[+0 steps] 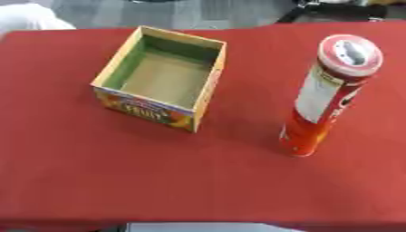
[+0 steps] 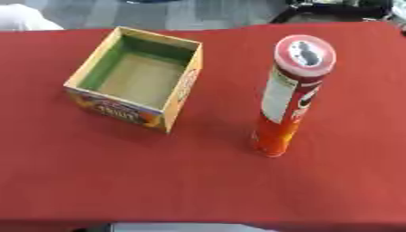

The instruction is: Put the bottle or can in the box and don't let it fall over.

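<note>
Can (image 1: 326,97), tall, red, lidded, upright on red desk (image 1: 119,176), well apart to the right of open empty box (image 1: 162,77); neither hand in view, fingers' state unknowable; task judged unstarted, whole transfer remaining.

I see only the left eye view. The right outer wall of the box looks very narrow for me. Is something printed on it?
Observer: Yes. The right eye view shows more of that wall of the box. It is yellow with red lettering, which I cannot read.
Operator: Thank you. In my view the can is near the right border. Does a hand wait beside it?
Observer: No. The right eye view shows a wider strip of red table to the right of the can, and no hand is on it.
</note>
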Available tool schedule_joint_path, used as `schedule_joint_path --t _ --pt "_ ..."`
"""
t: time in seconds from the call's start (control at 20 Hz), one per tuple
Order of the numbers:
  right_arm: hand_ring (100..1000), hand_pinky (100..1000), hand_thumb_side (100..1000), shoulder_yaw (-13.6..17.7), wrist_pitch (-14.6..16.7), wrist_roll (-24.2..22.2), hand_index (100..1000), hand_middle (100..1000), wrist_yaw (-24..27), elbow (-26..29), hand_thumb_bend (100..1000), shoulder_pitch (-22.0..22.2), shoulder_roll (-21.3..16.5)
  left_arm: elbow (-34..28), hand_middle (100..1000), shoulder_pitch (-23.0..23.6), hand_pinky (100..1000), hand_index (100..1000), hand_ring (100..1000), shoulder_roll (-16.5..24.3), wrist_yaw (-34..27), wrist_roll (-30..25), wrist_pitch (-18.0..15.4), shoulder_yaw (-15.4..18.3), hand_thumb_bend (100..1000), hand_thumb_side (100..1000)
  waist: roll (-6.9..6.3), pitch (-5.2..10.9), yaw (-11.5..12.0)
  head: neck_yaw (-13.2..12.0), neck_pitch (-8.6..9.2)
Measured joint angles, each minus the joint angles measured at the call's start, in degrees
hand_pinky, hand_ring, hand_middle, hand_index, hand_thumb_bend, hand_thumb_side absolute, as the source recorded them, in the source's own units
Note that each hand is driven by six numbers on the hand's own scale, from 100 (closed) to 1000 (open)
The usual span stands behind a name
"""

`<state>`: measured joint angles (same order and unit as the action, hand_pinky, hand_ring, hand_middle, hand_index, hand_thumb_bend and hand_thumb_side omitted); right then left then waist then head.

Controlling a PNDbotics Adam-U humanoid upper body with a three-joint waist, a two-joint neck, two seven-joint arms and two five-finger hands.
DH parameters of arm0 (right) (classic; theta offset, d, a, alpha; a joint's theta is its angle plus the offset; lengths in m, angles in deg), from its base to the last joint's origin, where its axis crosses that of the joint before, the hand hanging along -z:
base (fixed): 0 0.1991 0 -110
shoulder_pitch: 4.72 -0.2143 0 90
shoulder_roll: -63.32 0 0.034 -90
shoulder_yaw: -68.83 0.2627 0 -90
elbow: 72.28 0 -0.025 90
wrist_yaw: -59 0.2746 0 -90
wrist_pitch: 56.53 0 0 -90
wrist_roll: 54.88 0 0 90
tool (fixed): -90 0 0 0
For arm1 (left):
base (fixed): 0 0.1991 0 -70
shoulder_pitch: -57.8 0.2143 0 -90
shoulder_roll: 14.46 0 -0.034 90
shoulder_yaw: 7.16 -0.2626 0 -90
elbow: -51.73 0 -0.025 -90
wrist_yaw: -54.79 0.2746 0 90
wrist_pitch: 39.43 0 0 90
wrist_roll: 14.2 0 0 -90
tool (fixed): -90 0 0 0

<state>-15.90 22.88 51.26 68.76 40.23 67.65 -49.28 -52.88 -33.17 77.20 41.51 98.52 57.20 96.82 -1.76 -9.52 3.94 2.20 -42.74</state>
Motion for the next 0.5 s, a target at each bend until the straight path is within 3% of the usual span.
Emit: schedule_joint_path --t 0.5 --pt "738 758 541 0.0 1.2 -2.9 850 841 -0.5 0.0 1000 3.5 -0.1 0.0 760 0.3 713 789 838 0.0 0.0 0.0 0.0 0.0 437 772 -0.29 0.12 -0.4 0.0 0.0"
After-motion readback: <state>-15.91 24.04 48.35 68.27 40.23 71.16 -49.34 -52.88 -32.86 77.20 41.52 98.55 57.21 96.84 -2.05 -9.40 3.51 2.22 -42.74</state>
